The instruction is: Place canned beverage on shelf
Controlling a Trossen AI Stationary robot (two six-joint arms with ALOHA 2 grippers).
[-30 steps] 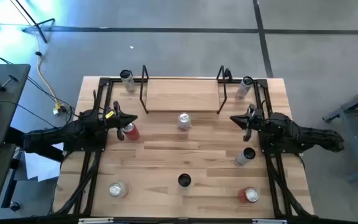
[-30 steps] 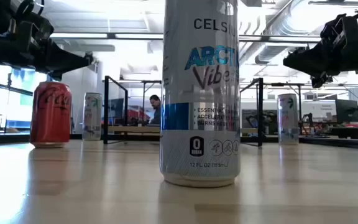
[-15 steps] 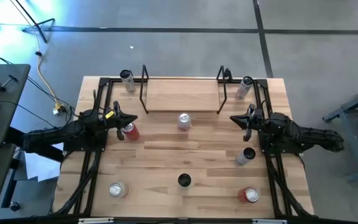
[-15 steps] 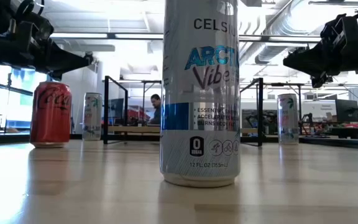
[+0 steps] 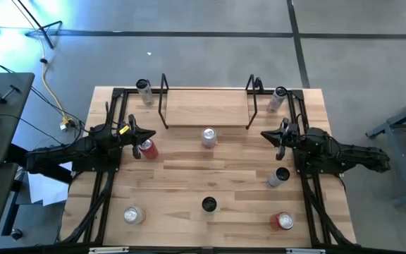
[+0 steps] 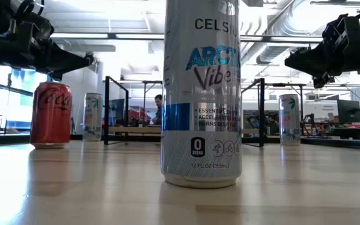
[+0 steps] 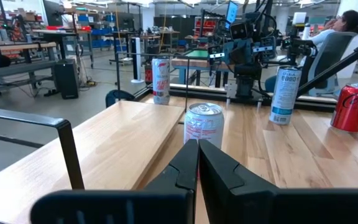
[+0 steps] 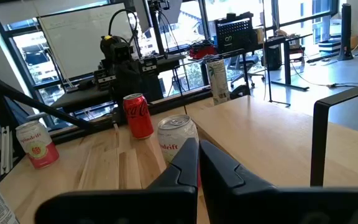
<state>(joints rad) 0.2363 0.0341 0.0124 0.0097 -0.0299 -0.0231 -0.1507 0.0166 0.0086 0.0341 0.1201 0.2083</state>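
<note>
The shelf (image 5: 206, 107) is sitting at the far side of the counter (image 5: 182, 176), with a black rod (image 5: 164, 99) standing up at each end. Nothing is sitting on the shelf.

A white can (image 5: 208, 137) is standing on the counter just in front of the shelf, about in the middle. It is not touching the shelf. Both wrist views are looking at this can (image 7: 203, 126), and it is standing straight up (image 8: 178, 146).

The left end effector (image 5: 149, 135) is hanging over the left side of the counter. Its fingers (image 7: 182, 167) are pressed together and are not holding anything. A red can (image 5: 147, 148) is standing just beside it.

The right end effector (image 5: 266, 135) is hanging over the right side of the counter. Its fingers (image 8: 185, 163) are pressed together too, with nothing between them.

A can (image 5: 144, 90) is standing near the far left corner, and another can (image 5: 278, 98) is standing near the far right corner, each just outside the shelf. A tall silver can (image 6: 200, 94) is standing very near the low camera. More cans are standing near the front: a dark-topped can (image 5: 278, 176) on the right, a red-topped can (image 5: 284, 221) in the right corner, and a pale can (image 5: 133, 214) on the left.

A person (image 7: 345, 31) is sitting in a chair far behind the counter.
</note>
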